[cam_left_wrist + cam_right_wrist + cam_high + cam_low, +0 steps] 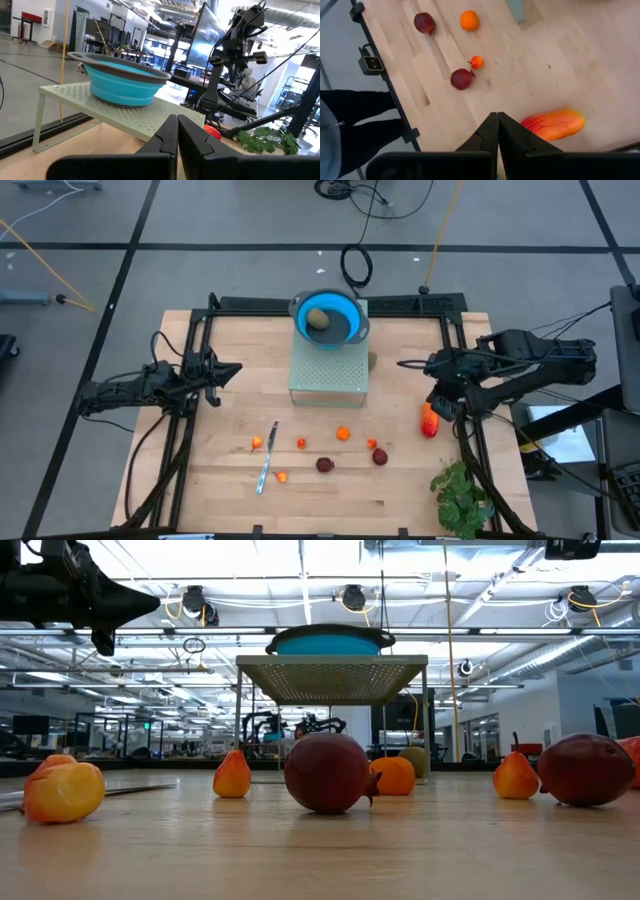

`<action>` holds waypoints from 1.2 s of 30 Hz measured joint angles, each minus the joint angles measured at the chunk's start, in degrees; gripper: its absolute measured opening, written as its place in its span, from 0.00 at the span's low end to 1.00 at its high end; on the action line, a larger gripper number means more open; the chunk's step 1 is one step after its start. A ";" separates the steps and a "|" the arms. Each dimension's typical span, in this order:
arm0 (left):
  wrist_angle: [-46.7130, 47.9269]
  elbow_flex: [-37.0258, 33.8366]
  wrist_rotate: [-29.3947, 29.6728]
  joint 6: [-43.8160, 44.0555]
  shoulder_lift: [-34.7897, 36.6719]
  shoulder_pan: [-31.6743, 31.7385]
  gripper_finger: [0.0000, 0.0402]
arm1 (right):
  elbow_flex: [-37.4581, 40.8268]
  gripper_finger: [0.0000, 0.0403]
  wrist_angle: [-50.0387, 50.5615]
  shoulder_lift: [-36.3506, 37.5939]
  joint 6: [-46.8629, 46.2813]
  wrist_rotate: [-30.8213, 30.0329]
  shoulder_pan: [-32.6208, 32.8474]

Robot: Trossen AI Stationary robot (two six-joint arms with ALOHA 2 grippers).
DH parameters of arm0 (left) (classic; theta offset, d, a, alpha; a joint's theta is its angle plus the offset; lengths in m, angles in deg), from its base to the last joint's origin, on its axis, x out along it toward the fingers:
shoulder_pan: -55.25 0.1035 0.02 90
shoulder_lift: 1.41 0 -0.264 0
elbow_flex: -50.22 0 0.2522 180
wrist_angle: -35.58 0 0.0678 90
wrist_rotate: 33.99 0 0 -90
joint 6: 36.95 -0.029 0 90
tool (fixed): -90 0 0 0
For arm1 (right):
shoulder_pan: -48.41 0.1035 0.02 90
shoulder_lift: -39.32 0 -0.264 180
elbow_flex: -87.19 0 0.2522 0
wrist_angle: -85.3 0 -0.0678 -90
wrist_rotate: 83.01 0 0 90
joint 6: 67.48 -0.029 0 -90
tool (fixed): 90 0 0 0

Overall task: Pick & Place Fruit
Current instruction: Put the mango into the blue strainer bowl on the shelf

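The fruit lies scattered on the near part of the wooden table: two dark maroon balls [324, 465] [380, 457], tiny orange and red pieces [343, 433] [301, 443] [257, 443] [282, 477], and a red-orange-yellow oblong [429, 420] lying flat near the right edge. An olive-brown oval [318, 319] sits inside the blue bowl [340, 330], which stands on a pale green perforated stand [328, 375]. My left gripper [235, 368] is shut, in the air left of the stand. My right gripper [403, 365] is shut, right of the stand, above the oblong [552, 125].
A slim silver knife [267, 458] lies among the small pieces at near left. A green leafy plant [460, 495] sits at the table's near right corner. A black frame runs along the table's edges. Bare wood shows between the stand and the fruit row.
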 joint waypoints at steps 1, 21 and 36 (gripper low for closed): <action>0.00 -0.01 0.00 0.00 0.00 -0.02 0.02 | 0.00 0.00 0.00 0.00 -0.83 0.01 0.00; 0.00 0.00 -0.04 0.13 0.00 -0.01 0.02 | 8.03 0.03 7.98 -0.31 -20.76 0.09 0.00; 0.00 -0.01 -0.07 0.04 0.01 -0.02 0.02 | 22.50 0.14 2.11 -0.28 -23.79 0.44 0.00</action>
